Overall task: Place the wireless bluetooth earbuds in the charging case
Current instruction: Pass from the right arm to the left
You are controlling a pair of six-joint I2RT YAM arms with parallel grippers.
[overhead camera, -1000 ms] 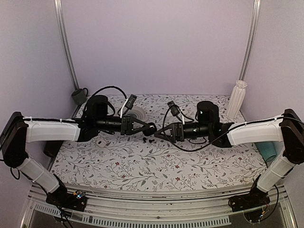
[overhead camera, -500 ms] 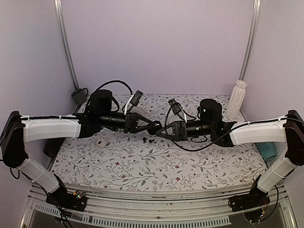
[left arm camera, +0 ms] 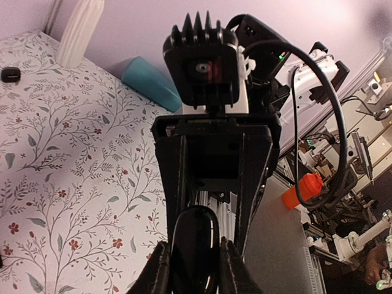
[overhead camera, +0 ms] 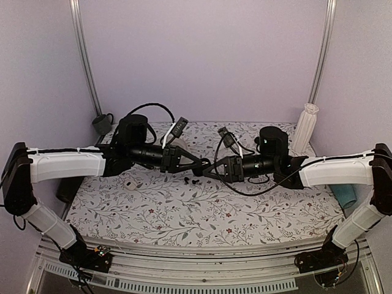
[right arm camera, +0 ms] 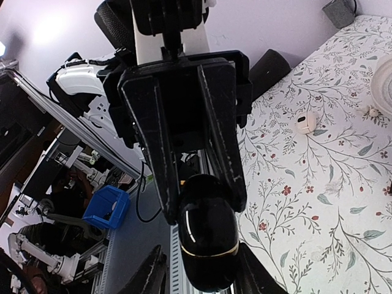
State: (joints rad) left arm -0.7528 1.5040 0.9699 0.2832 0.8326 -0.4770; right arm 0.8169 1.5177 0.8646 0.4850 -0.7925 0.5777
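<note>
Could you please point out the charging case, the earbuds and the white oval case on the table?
charging case (left arm camera: 195, 245), left wrist view, its glossy middle.
earbuds (overhead camera: 196, 182), top external view, the right-hand speck.
white oval case (right arm camera: 304, 122), right wrist view, its centre.

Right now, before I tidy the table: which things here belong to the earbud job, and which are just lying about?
Job: charging case, held in the left gripper; two earbuds on the tablecloth.
Lying about: small white case, white ribbed vase, teal object, grey cup, black cylinder.
</note>
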